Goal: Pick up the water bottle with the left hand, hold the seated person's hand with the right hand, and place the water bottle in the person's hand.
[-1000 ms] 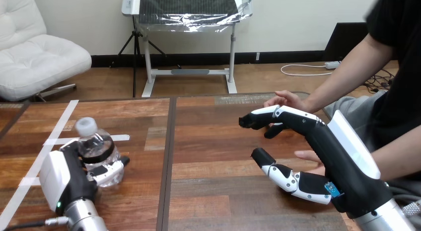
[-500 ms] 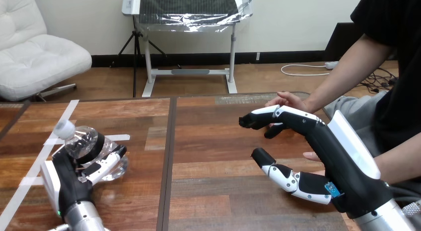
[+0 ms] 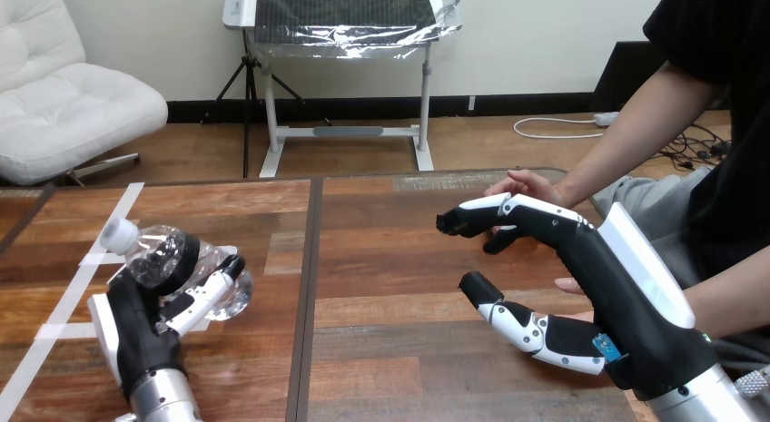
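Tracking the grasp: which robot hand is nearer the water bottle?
Left. The left hand is curled round the water bottle; the right hand hangs open far to its right.

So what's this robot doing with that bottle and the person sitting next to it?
The robot's left hand has its fingers curled round a clear water bottle, which is tilted with its white cap toward the view's left. Its right hand is open and stretched out in front of the person's hand at the right side. The fingers aren't curled round that hand, and I can't tell whether the two touch. The bottle hasn't reached the person yet.
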